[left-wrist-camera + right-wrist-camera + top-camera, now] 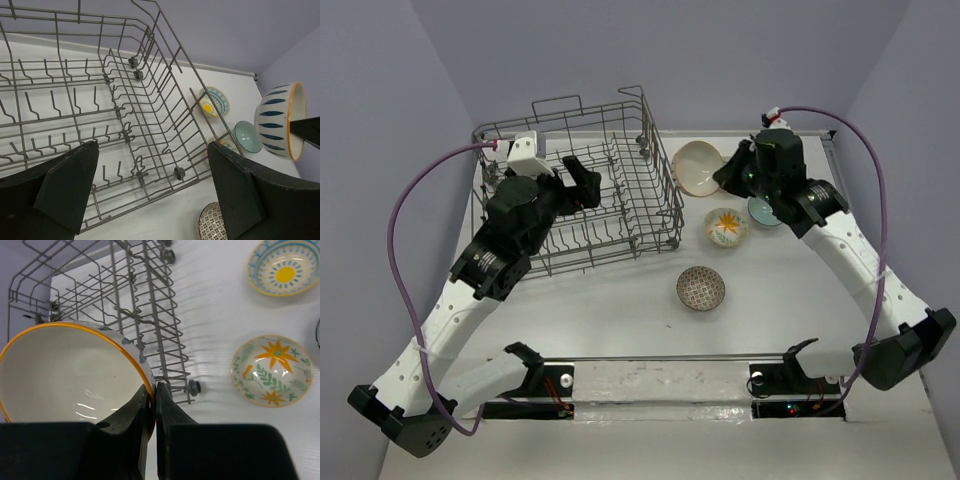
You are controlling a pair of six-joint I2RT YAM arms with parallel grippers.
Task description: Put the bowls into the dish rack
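The grey wire dish rack stands at the left with no bowl in it. My left gripper hovers over its middle, open and holding nothing. My right gripper is shut on the rim of a cream bowl with an orange rim and blue stripes outside, held tilted in the air just right of the rack. On the table lie a flower bowl, a teal bowl partly under the right arm, a brown-patterned bowl and a sun-pattern bowl with a teal rim.
The rack's right wall and a small wheel stand close beside the held bowl. Purple walls close in the table at the back and sides. Each arm trails a purple cable.
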